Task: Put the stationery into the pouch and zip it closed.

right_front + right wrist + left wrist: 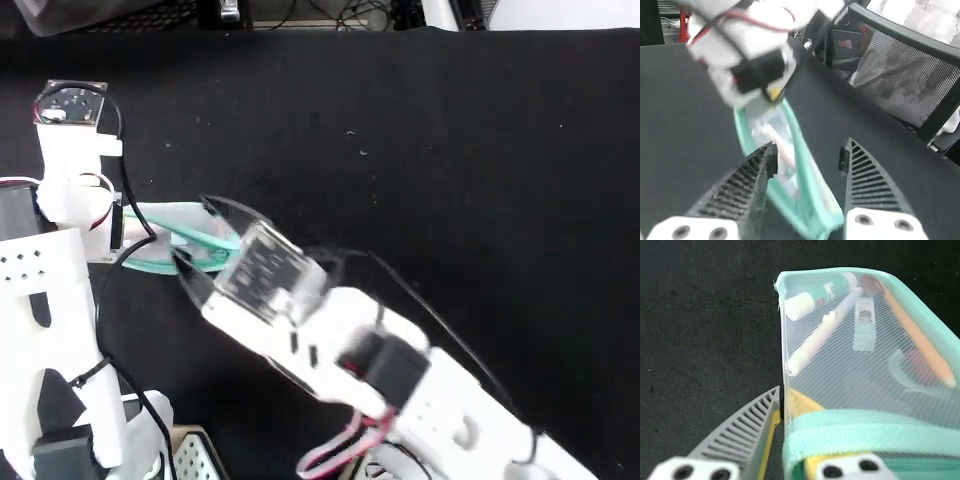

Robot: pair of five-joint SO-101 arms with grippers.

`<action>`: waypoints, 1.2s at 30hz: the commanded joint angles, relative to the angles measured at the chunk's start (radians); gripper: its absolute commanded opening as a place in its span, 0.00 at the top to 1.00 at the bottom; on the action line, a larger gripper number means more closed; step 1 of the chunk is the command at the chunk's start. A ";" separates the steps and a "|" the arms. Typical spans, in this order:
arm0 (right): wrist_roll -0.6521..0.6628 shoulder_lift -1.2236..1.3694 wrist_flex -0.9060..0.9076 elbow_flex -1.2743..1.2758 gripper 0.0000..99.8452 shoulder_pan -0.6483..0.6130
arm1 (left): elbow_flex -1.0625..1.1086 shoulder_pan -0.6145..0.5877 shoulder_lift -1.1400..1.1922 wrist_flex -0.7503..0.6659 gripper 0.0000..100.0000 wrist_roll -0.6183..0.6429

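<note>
Found a see-through mesh pouch (pixel 865 370) with mint-green trim toward the left side of the black counter (pixel 450 150). Made out through the mesh a white pen (pixel 815 340), an orange pencil (pixel 917 340), a green-and-white tube (pixel 825 292) and a small white block (pixel 863 322), all lying inside. Could not tell whether the zip was drawn shut.

Noted the left arm (pixel 70 200) bent down over the pouch's left end, left jaws clenched on that end: grey ribbed finger (pixel 747 427) against the outside of the corner seam, yellow finger (pixel 800 402) on the other side of the mesh. Noted the right arm (pixel 400 370) stretched out well above the counter from the lower right of the high view. Right jaws part open astride the pouch's other end, one black ribbed finger on each side, neither plainly touching it.

Saw a black mesh chair (pixel 900 75) beyond the counter's edge, and red cables (pixel 330 455) looping by the right arm. In the high view, lost the pouch's right end beneath the right arm's wrist, with most of the mesh and green trim left showing.
</note>
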 commanded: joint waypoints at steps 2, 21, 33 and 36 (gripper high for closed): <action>-0.005 -0.234 0.060 0.142 0.80 0.034 | -0.008 0.010 -0.009 0.000 0.97 0.002; -0.006 -0.392 -0.212 0.556 0.80 0.245 | -0.007 0.008 -0.009 0.000 0.97 0.003; -0.006 -0.386 -0.210 0.532 0.88 0.219 | -0.007 0.008 -0.009 0.000 0.97 0.005; -0.006 -0.384 -0.204 0.533 0.88 0.170 | -0.007 0.008 -0.009 0.000 0.97 0.003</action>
